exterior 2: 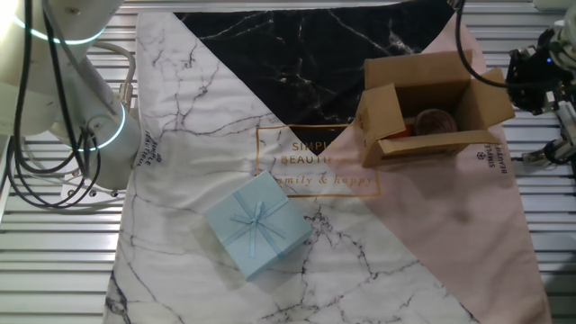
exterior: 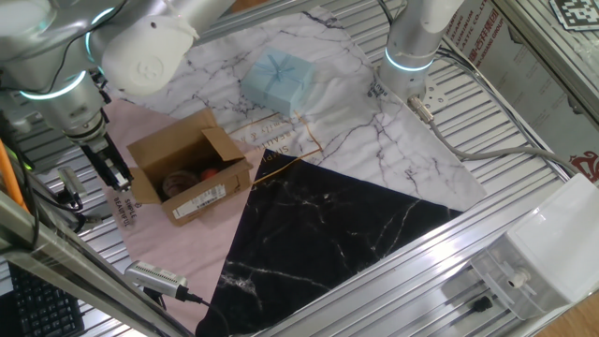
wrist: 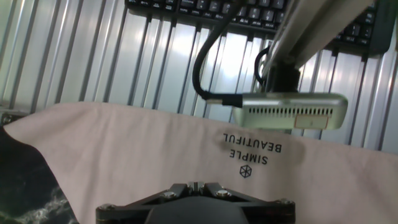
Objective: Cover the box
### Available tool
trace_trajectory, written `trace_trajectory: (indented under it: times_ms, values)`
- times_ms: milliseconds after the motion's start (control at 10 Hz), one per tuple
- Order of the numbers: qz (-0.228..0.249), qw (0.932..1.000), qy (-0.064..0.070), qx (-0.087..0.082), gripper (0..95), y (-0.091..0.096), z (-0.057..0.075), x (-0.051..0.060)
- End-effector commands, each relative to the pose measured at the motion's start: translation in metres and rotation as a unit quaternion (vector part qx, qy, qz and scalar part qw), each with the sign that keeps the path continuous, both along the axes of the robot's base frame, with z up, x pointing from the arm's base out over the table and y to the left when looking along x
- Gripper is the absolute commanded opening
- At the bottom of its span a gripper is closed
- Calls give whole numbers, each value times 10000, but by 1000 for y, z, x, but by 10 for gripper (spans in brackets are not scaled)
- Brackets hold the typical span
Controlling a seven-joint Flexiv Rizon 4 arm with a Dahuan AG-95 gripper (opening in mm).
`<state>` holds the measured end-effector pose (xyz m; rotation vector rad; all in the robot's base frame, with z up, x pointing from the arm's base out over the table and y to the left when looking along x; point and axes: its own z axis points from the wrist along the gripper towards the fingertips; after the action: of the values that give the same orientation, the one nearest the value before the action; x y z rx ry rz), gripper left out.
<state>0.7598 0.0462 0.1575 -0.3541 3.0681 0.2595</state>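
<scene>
The box point(exterior: 198, 194) is a small brown carton that stands open on the pink corner of the cloth, flaps raised and its white label on the near long side. Round items lie inside it point(exterior 2: 436, 121). My gripper point(exterior: 118, 180) hangs just left of the box, close to its end flap but apart from it. In the other fixed view the gripper point(exterior 2: 533, 79) shows as a dark mass at the right edge, beside the box point(exterior 2: 402, 146). In the hand view the fingertips point(wrist: 196, 186) are pressed together with nothing between them, above pink cloth point(wrist: 143, 149) printed "SIMPLE BEAUTIFUL".
A pale blue gift package point(exterior: 279, 80) point(exterior 2: 256, 225) lies on the marble-patterned cloth point(exterior: 374, 122). A second arm's base point(exterior: 412, 47) stands at the back. A silver camera on a mount point(wrist: 292, 111) point(exterior: 154, 276) and a keyboard point(wrist: 249, 9) sit past the cloth's edge.
</scene>
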Motion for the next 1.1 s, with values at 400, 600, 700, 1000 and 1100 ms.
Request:
trace_trajectory:
  times_ms: [400,600,700,1000,1100]
  values:
    - [-66,10000,15,8,0,2,2,-9]
    - [-109,9999,18,22,0,4,4,-13]
    - [-124,9999,21,19,0,5,4,-14]
    - [-133,9999,34,17,0,6,6,-19]
    - [-132,9999,30,20,0,6,6,-21]
